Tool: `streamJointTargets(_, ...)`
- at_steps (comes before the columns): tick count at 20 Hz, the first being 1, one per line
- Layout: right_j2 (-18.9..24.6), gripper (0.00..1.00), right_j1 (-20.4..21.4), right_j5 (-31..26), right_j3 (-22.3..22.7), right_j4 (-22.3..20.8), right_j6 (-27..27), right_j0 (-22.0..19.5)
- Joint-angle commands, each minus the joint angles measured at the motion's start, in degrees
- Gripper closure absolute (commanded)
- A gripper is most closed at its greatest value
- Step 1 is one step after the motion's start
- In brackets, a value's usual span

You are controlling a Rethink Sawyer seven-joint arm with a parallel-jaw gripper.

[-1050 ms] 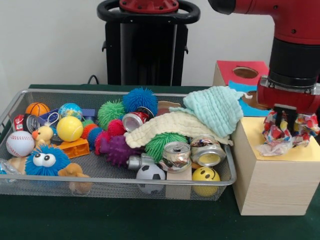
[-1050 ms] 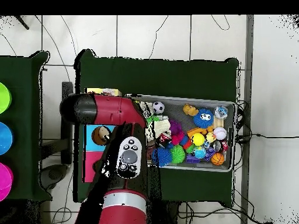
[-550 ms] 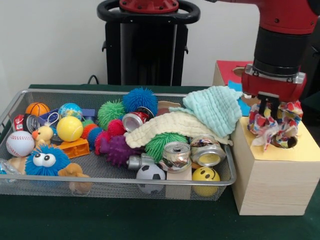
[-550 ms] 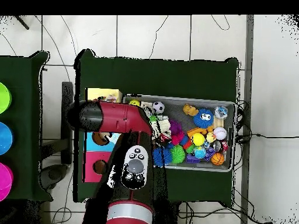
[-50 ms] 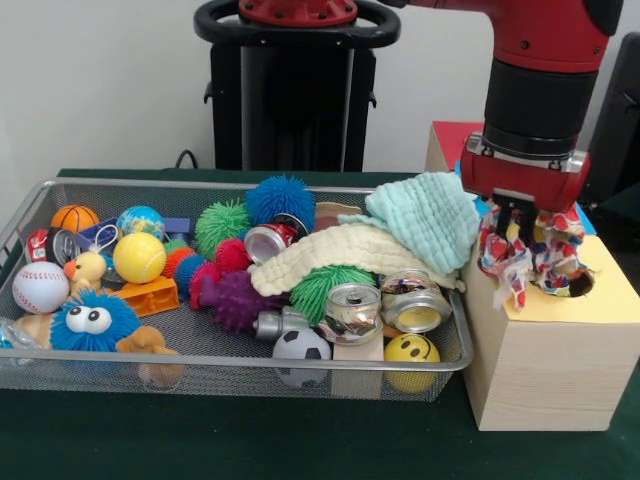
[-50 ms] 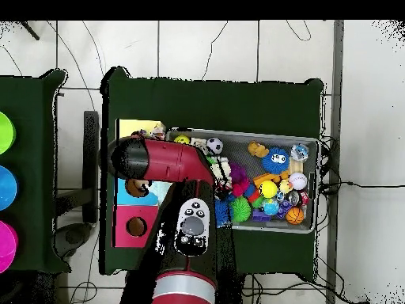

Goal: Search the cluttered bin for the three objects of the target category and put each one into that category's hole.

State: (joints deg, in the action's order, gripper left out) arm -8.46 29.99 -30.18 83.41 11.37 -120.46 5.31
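While the tool (image 5: 522, 225) stays clamped on the patterned cloth (image 5: 525, 252) at the yellow box (image 5: 545, 340)'s bin-side edge, beside its hole (image 5: 570, 283), you risk dropping it short.

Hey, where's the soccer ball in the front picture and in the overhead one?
Front view: the soccer ball lies at the bin's near edge, left of the smiley ball.
Overhead view: the soccer ball sits near the bin's top left corner.
Shared landmark: the blue fuzzy toy with eyes.
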Motion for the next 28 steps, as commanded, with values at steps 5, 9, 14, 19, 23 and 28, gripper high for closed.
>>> streamJointTargets(5,6.11,1.0,-6.81,6.46,4.74,0.92,-8.47,-1.34)
streamJointTargets(9,8.89,1.0,-4.65,5.24,7.18,3.57,-9.27,-1.44)
streamJointTargets(14,9.57,1.0,-3.74,3.78,7.49,6.09,-10.68,-0.49)
streamJointTargets(19,9.55,1.0,-4.38,4.54,7.35,6.71,-10.24,-0.3)
streamJointTargets(23,8.96,1.0,-4.19,3.8,7.11,7.21,-11.45,0.82)
streamJointTargets(28,4.58,1.0,-5.3,1.98,6.56,5.77,-12.2,2.79)
